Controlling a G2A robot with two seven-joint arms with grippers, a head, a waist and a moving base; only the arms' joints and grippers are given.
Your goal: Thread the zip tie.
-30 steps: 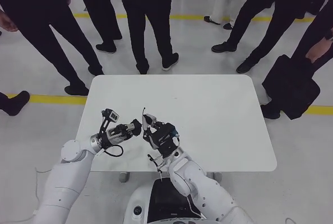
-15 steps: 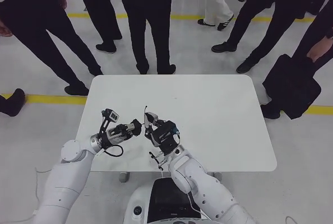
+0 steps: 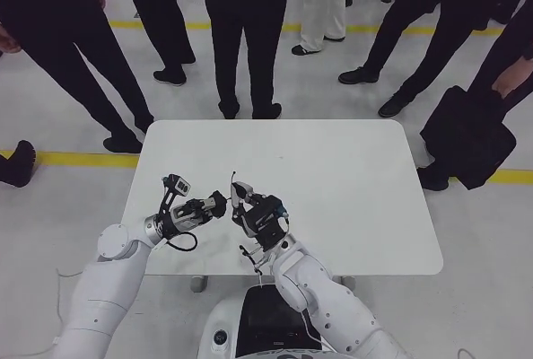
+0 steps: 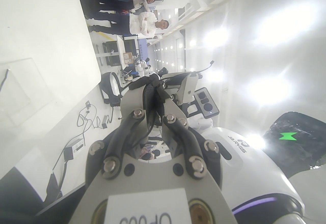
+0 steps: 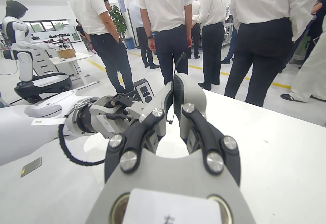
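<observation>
The right end effector (image 5: 173,82) is closed tight on the tie (image 5: 181,56). The thin black strip is pinched between its pads, with a small thickened end, probably the head, standing clear above the fingertips and a short length poking out below. It hangs over the near-left part of the surface (image 3: 338,170), just beside the left end effector (image 4: 150,82). That one's fingers are also pressed together, but I cannot tell whether they pinch the tie's other end. This looks like the lining-up step, before the tail enters the head, as no closed loop shows. The next move probably calls for a slow, fine approach that brings the tail square to the slot, since so thin a strip may flex and miss.
</observation>
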